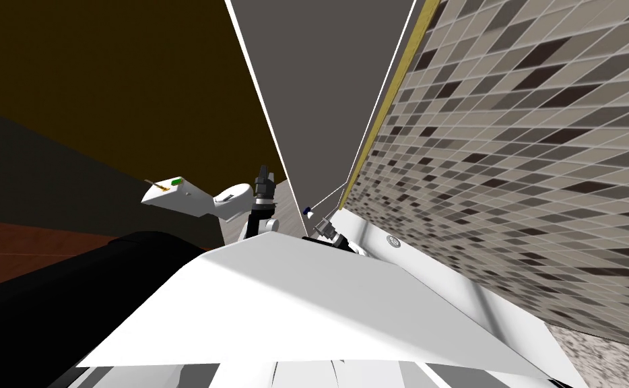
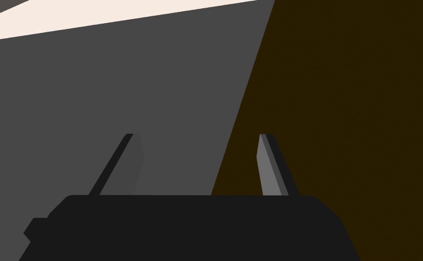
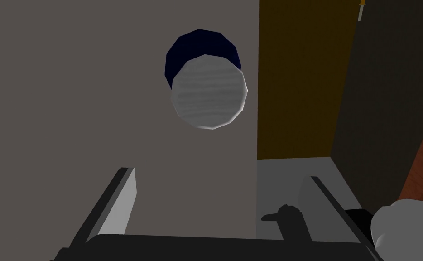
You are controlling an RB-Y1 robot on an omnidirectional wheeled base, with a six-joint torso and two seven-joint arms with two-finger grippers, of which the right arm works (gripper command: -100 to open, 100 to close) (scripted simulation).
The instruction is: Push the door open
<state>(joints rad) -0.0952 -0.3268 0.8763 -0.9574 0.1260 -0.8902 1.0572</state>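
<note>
Door (image 3: pixel 93 90), a flat grey panel, stands straight ahead of my right claw (image 3: pixel 217 204), whose blades are spread wide and empty. Its round knob (image 3: pixel 208 90) lies just past the fingertips, close to the panel's upright edge. My left claw (image 2: pixel 199 163), also wide and empty, points at the line where grey meets a dark brown wall (image 2: pixel 355 90). I judge the right arm better placed to push.

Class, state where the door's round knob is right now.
In the right wrist view, the round knob sits on the grey door, ahead of the open right gripper.
</note>
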